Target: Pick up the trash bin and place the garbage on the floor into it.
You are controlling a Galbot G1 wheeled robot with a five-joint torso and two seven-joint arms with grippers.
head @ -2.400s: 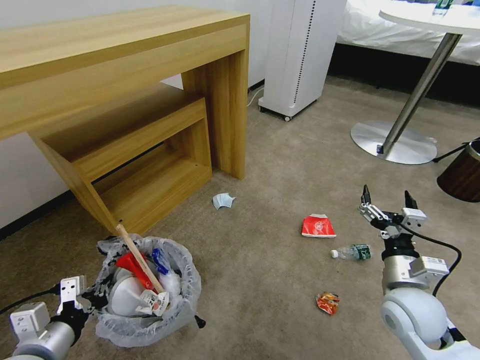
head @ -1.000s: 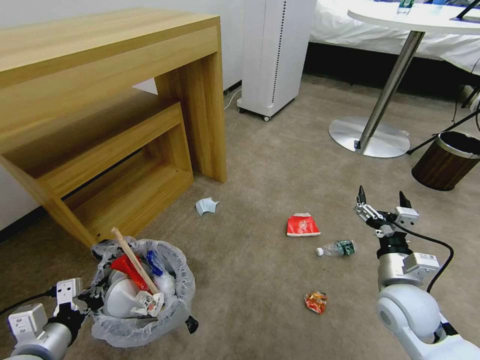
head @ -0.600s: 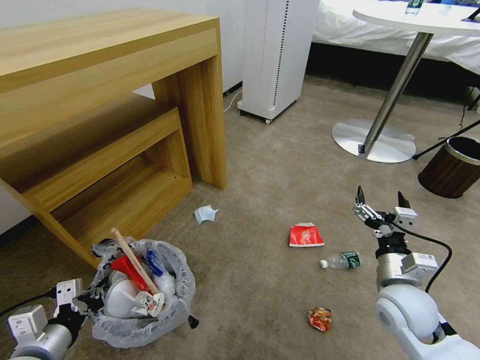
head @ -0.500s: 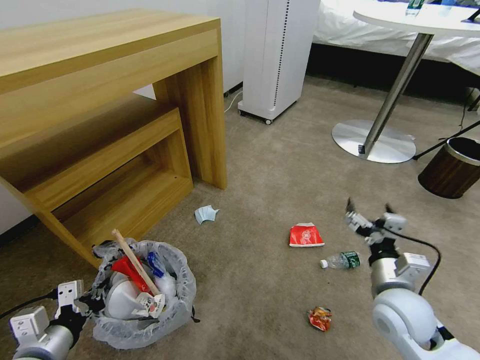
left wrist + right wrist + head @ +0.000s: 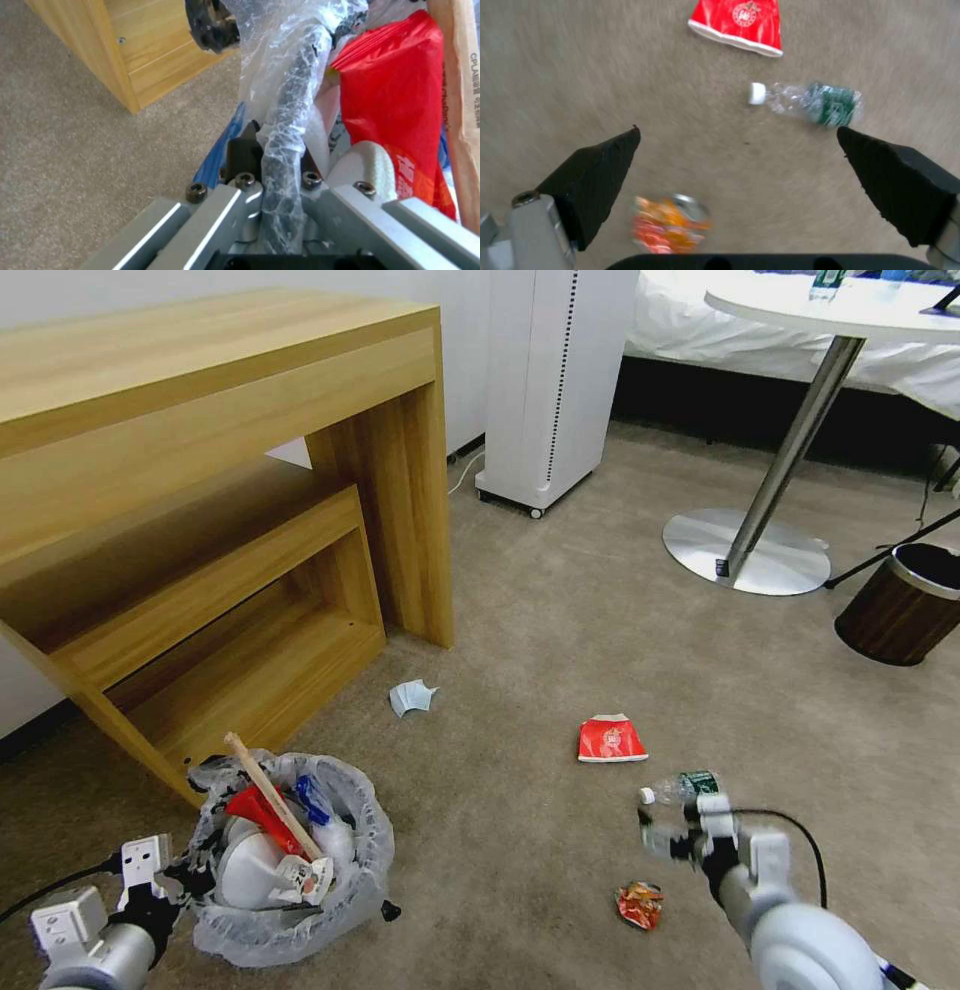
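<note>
On the left, the wooden desk (image 5: 210,470) serves as landmark; the beige carpet (image 5: 560,620) spreads out in front of it. Just in front of the desk's lower shelf sits the trash bin (image 5: 290,860), lined with a crinkly plastic bag (image 5: 290,75) and loaded with a white slipper (image 5: 245,870), a red wrapper (image 5: 395,93) and a wooden stick (image 5: 272,795) leaning out over its rim. The left gripper (image 5: 272,153) is clenched on the bin's bag-covered rim, on the left side. The right gripper (image 5: 737,195) hangs released, jaws spread wide, over the carpet well right of the desk. Around its fingertips (image 5: 600,165) lie a red packet (image 5: 611,738), a clear bottle (image 5: 682,787) and an orange packet (image 5: 640,905), all apart from one another. A pale blue mask (image 5: 411,698) lies near the desk's leg.
</note>
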